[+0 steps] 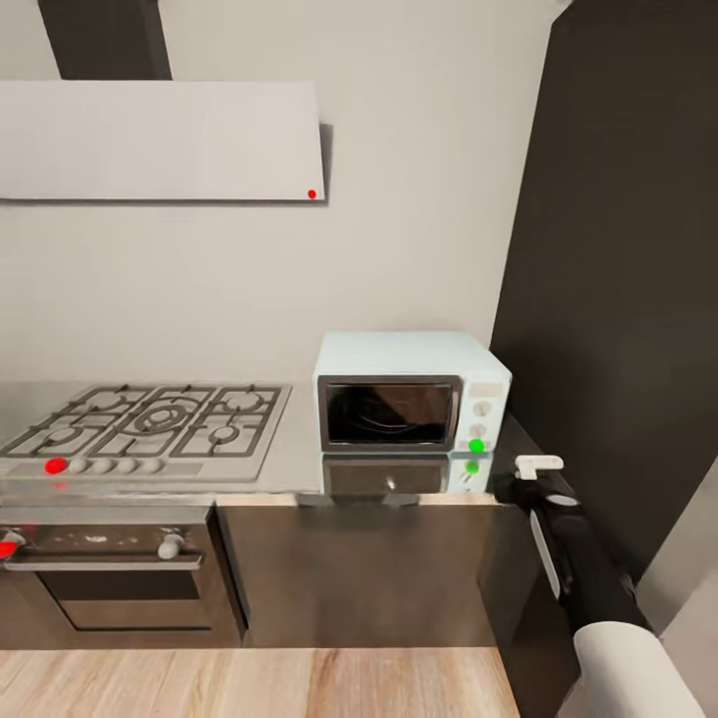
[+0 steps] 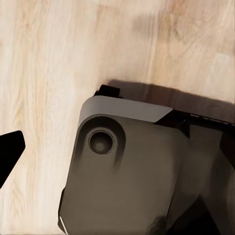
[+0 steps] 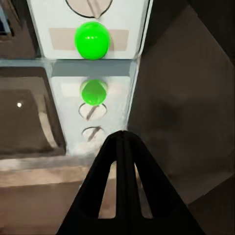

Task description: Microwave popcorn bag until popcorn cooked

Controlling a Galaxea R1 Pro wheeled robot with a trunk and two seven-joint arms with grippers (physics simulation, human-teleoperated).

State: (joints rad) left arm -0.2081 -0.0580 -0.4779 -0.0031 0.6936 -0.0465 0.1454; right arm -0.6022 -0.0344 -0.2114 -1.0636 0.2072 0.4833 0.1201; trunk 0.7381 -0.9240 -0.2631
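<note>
Reaching toward the microwave's [image 1: 411,399] green button [image 3: 91,40], the right claw [image 3: 124,147] is pressed shut and empty; judged next: draw the arm back, the microwave being already on.

We've got a steel gas hob with dark cast grates [image 1: 150,424] sitting off to the left, one red knob marker [image 1: 56,465] glowing on its front strip next to a row of grey knobs. Under it sits a built-in black-and-steel oven [image 1: 115,573] with a bar handle. Up on the pale wall hangs a flat grey extractor hood [image 1: 160,140] with a tiny red dot at its corner. Light wooden plank flooring [image 1: 249,683] runs along below, and we see a tall dark panel [image 1: 618,299] on the right.
</note>
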